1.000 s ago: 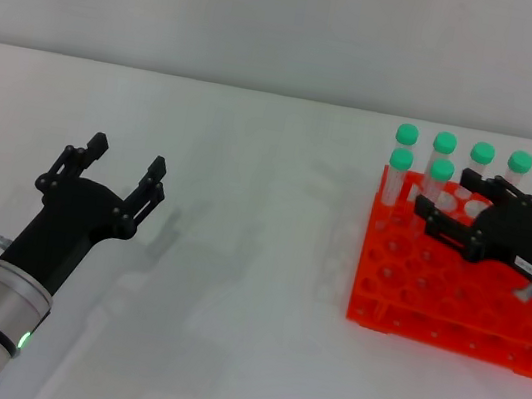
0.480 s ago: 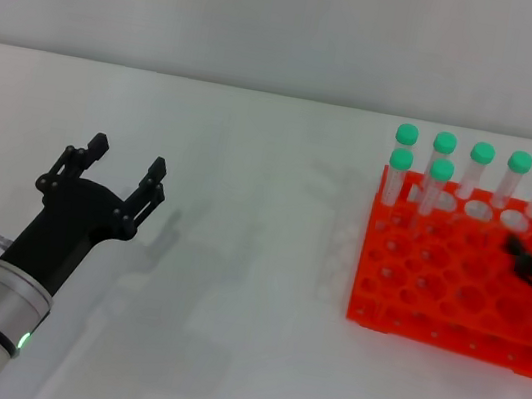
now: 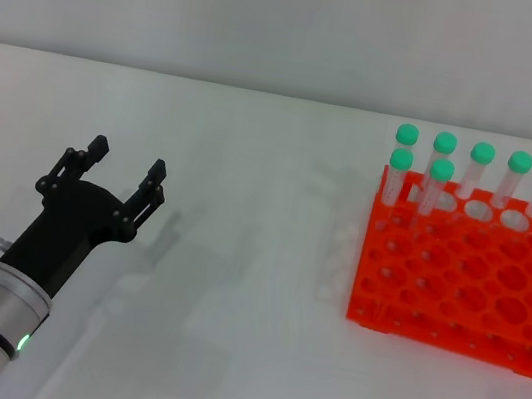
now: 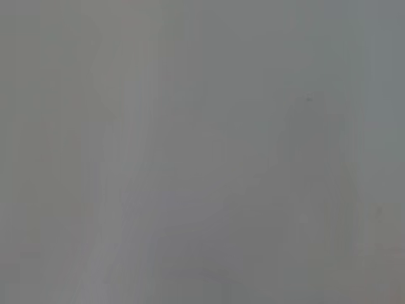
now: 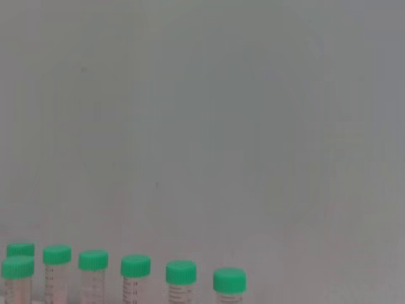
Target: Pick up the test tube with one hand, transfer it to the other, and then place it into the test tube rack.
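Note:
The orange-red test tube rack (image 3: 454, 290) stands at the right of the table. Several green-capped test tubes stand upright in its far rows; two of them (image 3: 438, 186) stand one row nearer than the rest. All look alike. Their caps also show in the right wrist view (image 5: 135, 266). My left gripper (image 3: 129, 158), black on the white-and-silver arm, is open and empty over the table at the left, far from the rack. My right gripper is out of view now.
The white table (image 3: 257, 259) stretches between the left gripper and the rack. A pale wall runs behind the table's far edge. The left wrist view shows only a blank grey surface.
My right gripper drew back from the rack's tubes to the right and left the head view. The tubes stay standing. The left arm has not moved.

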Controlling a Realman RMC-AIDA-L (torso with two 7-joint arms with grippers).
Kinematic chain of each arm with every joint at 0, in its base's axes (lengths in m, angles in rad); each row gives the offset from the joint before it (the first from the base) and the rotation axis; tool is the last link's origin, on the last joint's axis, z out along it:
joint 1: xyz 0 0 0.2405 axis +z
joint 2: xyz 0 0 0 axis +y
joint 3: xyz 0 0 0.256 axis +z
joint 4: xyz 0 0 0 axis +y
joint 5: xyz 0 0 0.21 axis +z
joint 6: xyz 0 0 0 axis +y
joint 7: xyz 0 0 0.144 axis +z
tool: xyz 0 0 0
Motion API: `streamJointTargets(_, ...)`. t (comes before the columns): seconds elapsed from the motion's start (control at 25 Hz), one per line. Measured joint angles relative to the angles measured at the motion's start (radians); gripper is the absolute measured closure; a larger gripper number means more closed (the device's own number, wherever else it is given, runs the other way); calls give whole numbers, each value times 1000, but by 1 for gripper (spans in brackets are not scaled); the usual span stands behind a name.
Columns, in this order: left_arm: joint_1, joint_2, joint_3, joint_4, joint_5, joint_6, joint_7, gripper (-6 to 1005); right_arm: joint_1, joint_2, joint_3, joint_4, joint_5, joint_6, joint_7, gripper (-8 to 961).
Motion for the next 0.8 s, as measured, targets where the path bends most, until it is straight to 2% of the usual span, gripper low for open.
streamJointTargets(0.4,10,-2,1,9,7,0,0,237,1,1,4,10,14,-2,-6,101)
streamJointTargets(0.8,36,-2,1,11,1,41,-3,237,-13,0,121,63,17,23,-6,101)
